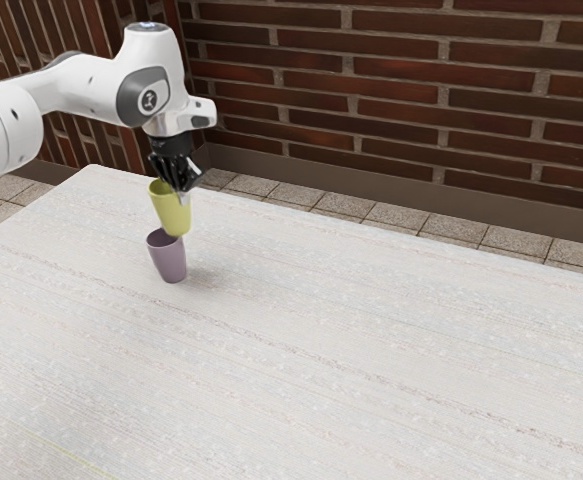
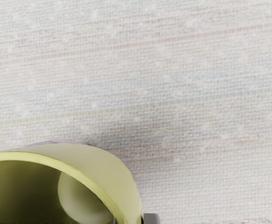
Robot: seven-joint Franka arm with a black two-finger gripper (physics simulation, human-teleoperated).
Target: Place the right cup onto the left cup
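Your black gripper point(image 1: 185, 190), at ten o'clock in the exterior view, clamps the yellow-green cup point(image 1: 174, 214) by its rim, holding it aloft over the white table point(image 1: 371, 340). Just below it, at nine o'clock in that view, the purple cup point(image 1: 169, 260) stands on the tabletop, partly hidden; whether the two cups touch, you cannot tell.

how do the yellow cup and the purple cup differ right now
The yellow cup is up in the gripper; the purple cup stands on the table. The yellow cup is yellow-green, the purple cup a muted purple. Both narrow toward the base.
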